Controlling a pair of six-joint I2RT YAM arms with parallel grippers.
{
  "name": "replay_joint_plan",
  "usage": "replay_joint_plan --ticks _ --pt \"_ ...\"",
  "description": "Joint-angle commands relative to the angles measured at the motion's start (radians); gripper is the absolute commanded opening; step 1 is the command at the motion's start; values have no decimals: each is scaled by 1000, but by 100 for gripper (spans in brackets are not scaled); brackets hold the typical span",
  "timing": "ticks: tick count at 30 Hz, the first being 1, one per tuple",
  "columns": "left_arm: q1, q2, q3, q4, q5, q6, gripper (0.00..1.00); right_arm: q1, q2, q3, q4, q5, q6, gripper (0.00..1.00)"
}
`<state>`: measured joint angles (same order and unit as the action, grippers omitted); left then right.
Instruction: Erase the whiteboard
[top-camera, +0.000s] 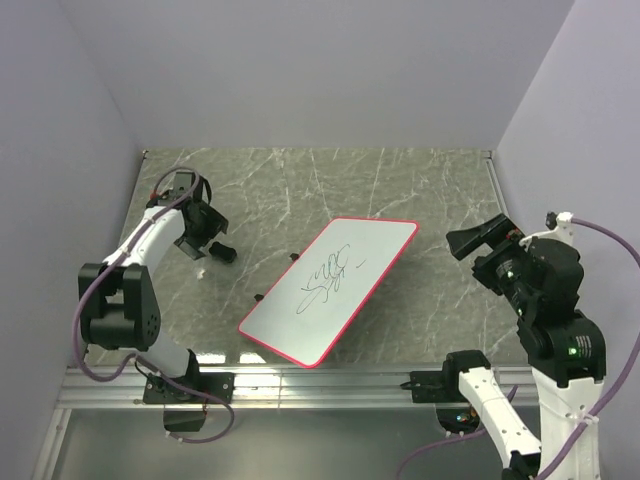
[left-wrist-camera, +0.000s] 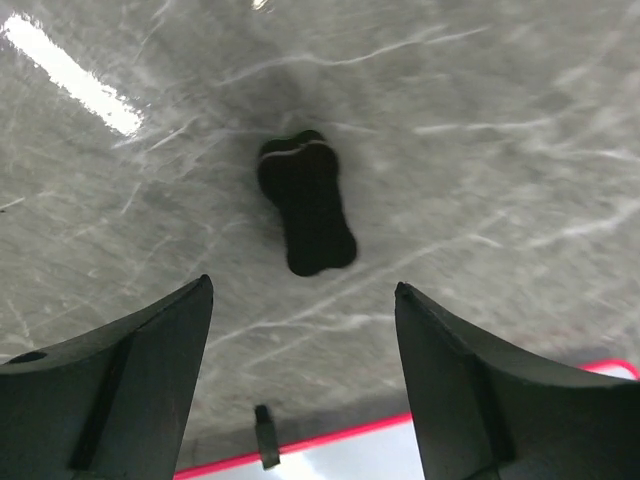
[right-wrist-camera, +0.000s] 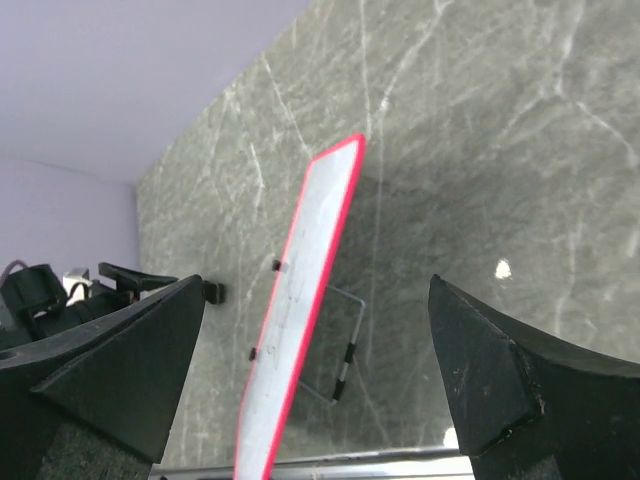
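- Whiteboard (top-camera: 340, 300): white, red-pink rim, rounded corners. It sits mid-tabletop, skewed, with one corner toward my bases and the opposite corner toward the far right. The right wrist view shows it raised off the surface on a thin wire stand (right-wrist-camera: 345, 352), so I expect it to give or slide under pressure.
- Black scribble (top-camera: 326, 279): sits around the board's centre and is the only marking I can see. None of it is wiped yet.
- Eraser (left-wrist-camera: 305, 205): small, dark and bone-shaped, lying flat on the tabletop just left of the board and apart from its rim. It is untouched.
- Left hand (left-wrist-camera: 303, 288): jaws wide apart and holding nothing, hovering near the eraser with the eraser ahead of the fingertips.
  - Step in hand, as I judge it: pick up the eraser.
  - To do it well: push forward until the eraser lies between the fingers, and turn so the pads meet its long flat sides at the narrow waist.
  - Come straight down, stop short of the stone, and close firmly enough to carry it through a wiping stroke.
  - Keep the wiping face pointing down.
- Right hand (right-wrist-camera: 316, 282): fully open and empty, held up well to the right of the board and facing its edge. It would serve best by steadying the rim while I wipe.
- Tabletop (top-camera: 420, 200): grey-green marbled stone, glossy, probably slick under the stand.
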<state>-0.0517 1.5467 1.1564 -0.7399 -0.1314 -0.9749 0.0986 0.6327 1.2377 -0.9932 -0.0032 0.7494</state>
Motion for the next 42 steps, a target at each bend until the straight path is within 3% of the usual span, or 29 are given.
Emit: replay_joint_plan --ticks 1,8,11,21,23,25,28,31,33,34,37,40,42 --pt "-11 35 -32 25 -39 -36 77 4 -21 26 -149 43 -27 99" --pt "-39 163 -57 103 -33 -44 53 6 -71 17 -234 77 -30 98" --pt "-43 205 -57 138 -45 -38 47 6 -90 13 -262 97 -38 98" --pt "-45 363 83 140 -27 100 46 4 -162 -41 -344 147 -48 98" --pt "-45 421 179 70 -17 143 53 4 -165 -41 -344 150 -48 98" --pt "-43 495 318 1 -25 217 50 4 -160 -40 -338 152 -48 98" --pt "-43 561 522 -156 -56 294 1 4 -145 -27 -328 155 -51 98" --pt "-46 628 729 -306 -62 372 0 4 -119 3 -325 144 -51 98" --pt "-50 697 878 -422 -68 406 12 4 -108 22 -315 134 -54 98" --pt "-47 701 893 -430 -62 412 42 6 -107 25 -311 123 -59 98" --pt "-48 655 829 -363 -37 394 99 4 -96 29 -302 118 -70 98" --pt "-71 650 831 -355 -22 395 99 6 -87 28 -303 109 -79 98" --pt "-105 674 880 -397 -89 407 99 6 -85 20 -303 100 -82 98"
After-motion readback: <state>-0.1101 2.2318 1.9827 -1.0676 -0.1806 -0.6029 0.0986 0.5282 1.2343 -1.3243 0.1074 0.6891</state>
